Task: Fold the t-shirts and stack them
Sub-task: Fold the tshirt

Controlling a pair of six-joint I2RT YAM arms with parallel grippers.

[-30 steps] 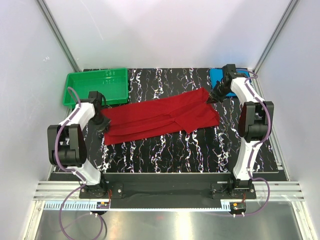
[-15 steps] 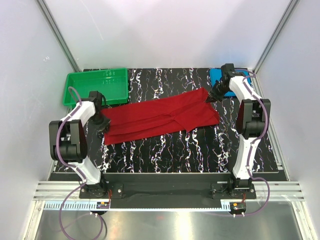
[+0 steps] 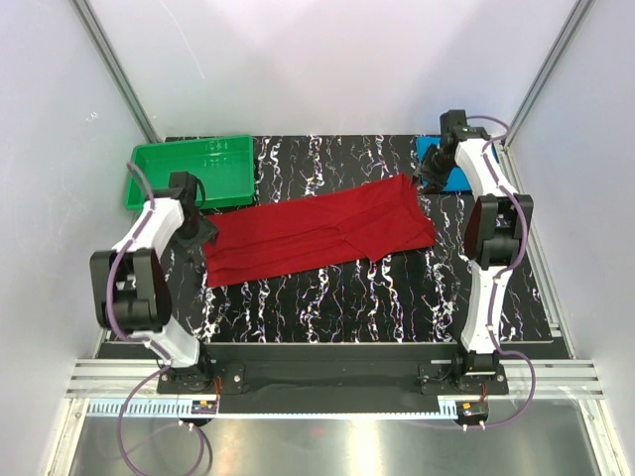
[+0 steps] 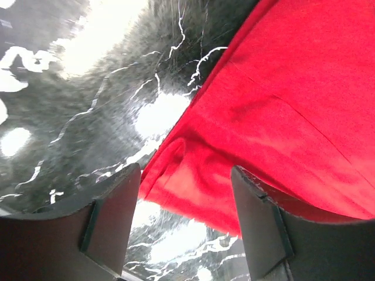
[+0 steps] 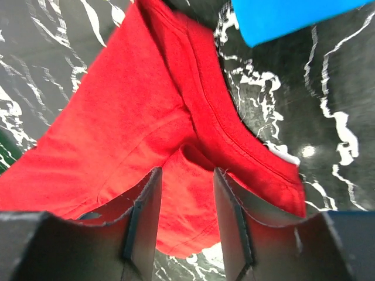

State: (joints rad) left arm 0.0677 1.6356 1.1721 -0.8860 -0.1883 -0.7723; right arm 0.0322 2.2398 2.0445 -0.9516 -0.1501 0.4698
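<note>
The deep red t-shirt (image 3: 317, 230) lies as a long folded band across the black marbled table. My left gripper (image 3: 201, 234) is at its left end, open. In the left wrist view the gripper (image 4: 186, 196) straddles the red shirt's (image 4: 281, 105) corner without clamping it. My right gripper (image 3: 430, 179) hovers at the shirt's far right corner, open. In the right wrist view a raised fold of red shirt (image 5: 129, 111) lies between the right gripper's (image 5: 187, 174) parted fingers. The folded blue t-shirt (image 3: 444, 171) (image 5: 293, 17) lies at the back right, partly hidden by the right arm.
A green plastic tray (image 3: 193, 174) stands at the back left, just behind the left gripper. White walls and metal frame posts close in the table on three sides. The arms' bases are on the rail at the near edge.
Both grippers were shut on the ends of the red shirt and now stand open, the cloth released. The right gripper has drawn back toward the blue shirt. The left has shifted slightly left.
</note>
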